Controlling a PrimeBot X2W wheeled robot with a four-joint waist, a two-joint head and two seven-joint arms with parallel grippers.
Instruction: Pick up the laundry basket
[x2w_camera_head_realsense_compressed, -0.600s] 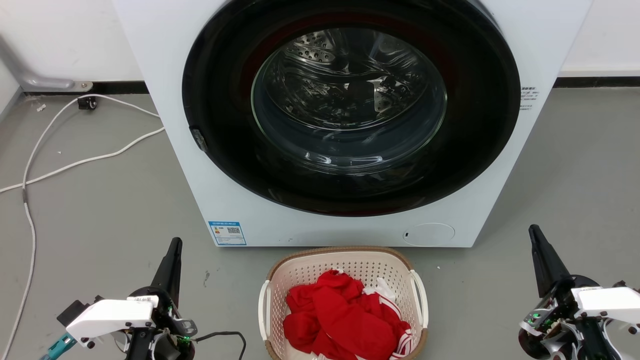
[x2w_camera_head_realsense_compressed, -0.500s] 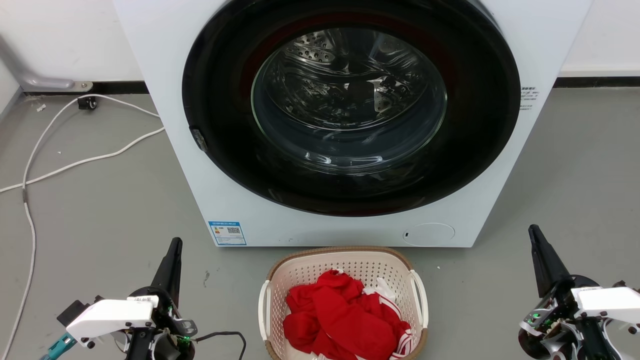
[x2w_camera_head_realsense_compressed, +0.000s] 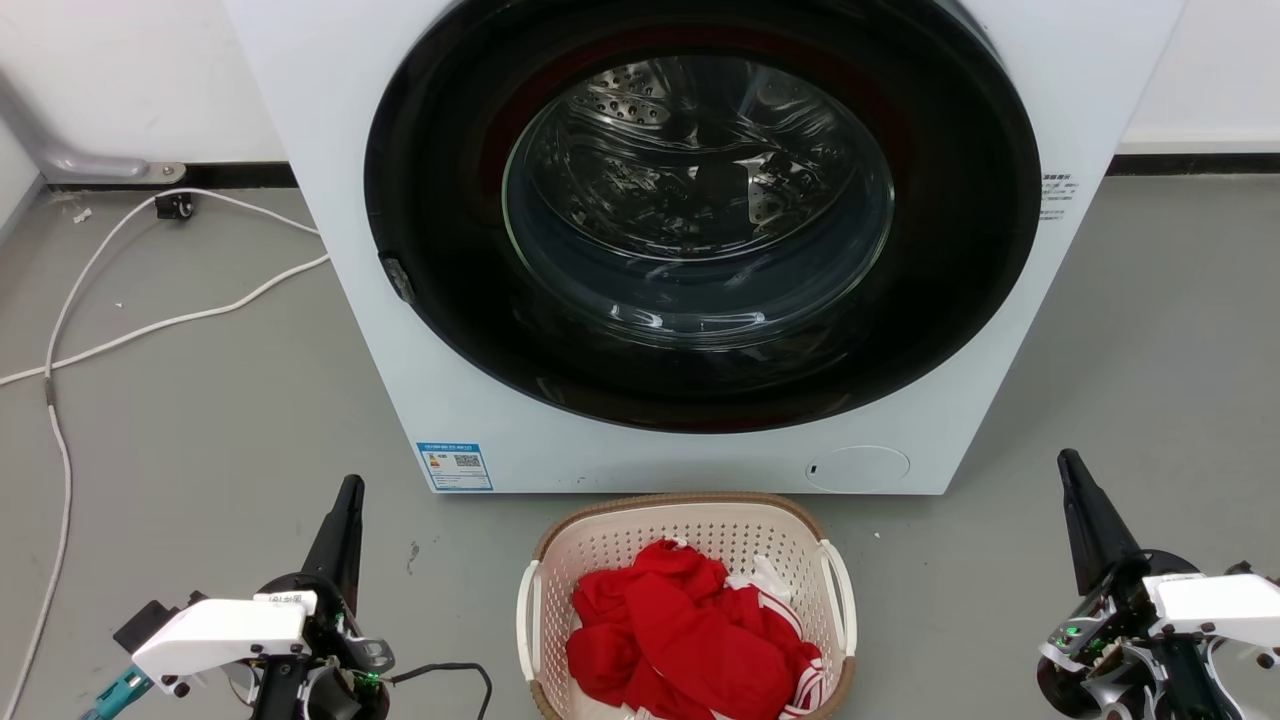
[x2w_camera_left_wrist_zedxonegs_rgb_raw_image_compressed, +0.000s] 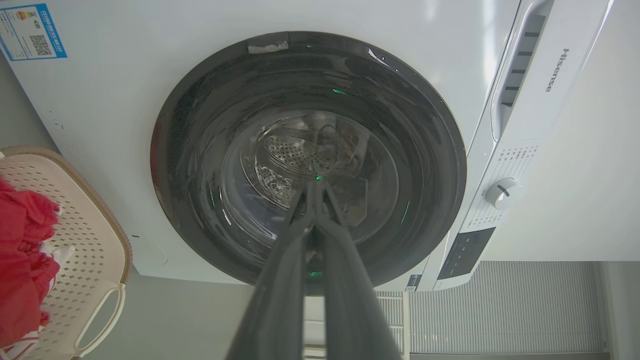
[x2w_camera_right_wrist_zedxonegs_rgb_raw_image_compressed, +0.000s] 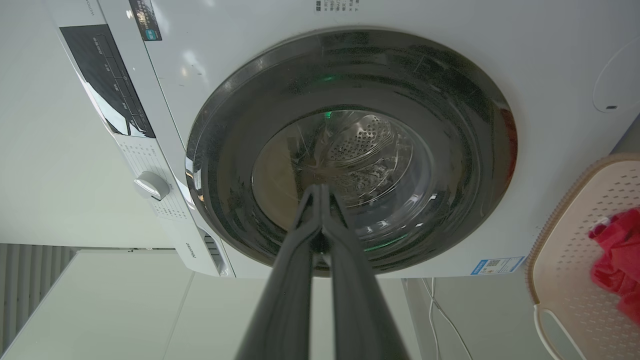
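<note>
The laundry basket (x2w_camera_head_realsense_compressed: 690, 525) is cream with perforated walls, a brown rim and white side handles. It sits on the floor at the bottom centre of the head view, just in front of the washing machine, and holds red clothes (x2w_camera_head_realsense_compressed: 690, 635). Its edge also shows in the left wrist view (x2w_camera_left_wrist_zedxonegs_rgb_raw_image_compressed: 90, 250) and the right wrist view (x2w_camera_right_wrist_zedxonegs_rgb_raw_image_compressed: 575, 260). My left gripper (x2w_camera_head_realsense_compressed: 350, 487) is shut and empty, on the floor side well left of the basket. My right gripper (x2w_camera_head_realsense_compressed: 1066, 460) is shut and empty, well right of it. Both point toward the machine (x2w_camera_left_wrist_zedxonegs_rgb_raw_image_compressed: 314, 186) (x2w_camera_right_wrist_zedxonegs_rgb_raw_image_compressed: 318, 189).
A white front-loading washing machine (x2w_camera_head_realsense_compressed: 400, 330) with a closed dark round door (x2w_camera_head_realsense_compressed: 700, 210) stands right behind the basket. White cables (x2w_camera_head_realsense_compressed: 150, 325) trail over the grey floor at the left. A wall with a dark skirting runs behind.
</note>
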